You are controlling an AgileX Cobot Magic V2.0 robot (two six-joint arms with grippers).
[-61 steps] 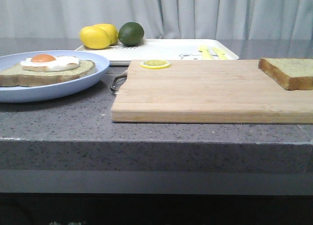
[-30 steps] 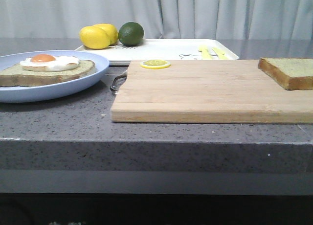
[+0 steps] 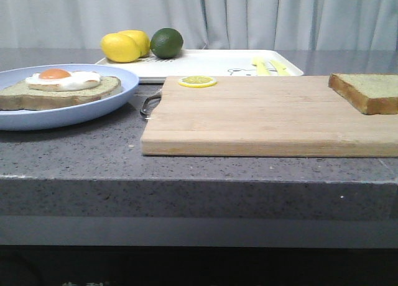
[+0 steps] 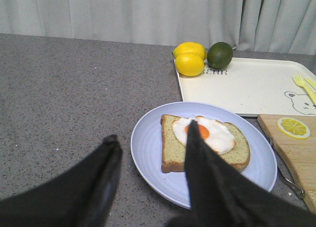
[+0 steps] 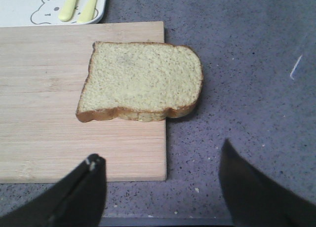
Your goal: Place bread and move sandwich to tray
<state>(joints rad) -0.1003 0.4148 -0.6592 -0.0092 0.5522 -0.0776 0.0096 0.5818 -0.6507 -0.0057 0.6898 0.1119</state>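
The plain bread (image 3: 367,91) lies on the right end of the wooden cutting board (image 3: 267,115), hanging over its edge; it also shows in the right wrist view (image 5: 140,81). A second slice topped with a fried egg (image 3: 59,87) lies on the light blue plate (image 3: 121,87) at left, also seen in the left wrist view (image 4: 205,143). No stacked sandwich shows. The white tray (image 3: 211,63) stands behind the board. My left gripper (image 4: 153,138) is open above the plate's near side. My right gripper (image 5: 160,160) is open, short of the bread. Neither gripper shows in the front view.
Two lemons (image 3: 124,46) and a lime (image 3: 166,42) sit at the tray's far left corner. A lemon slice (image 3: 198,81) lies on the board's far left edge. Yellow cutlery (image 3: 268,66) lies on the tray. A metal handle (image 3: 149,106) sticks out of the board toward the plate.
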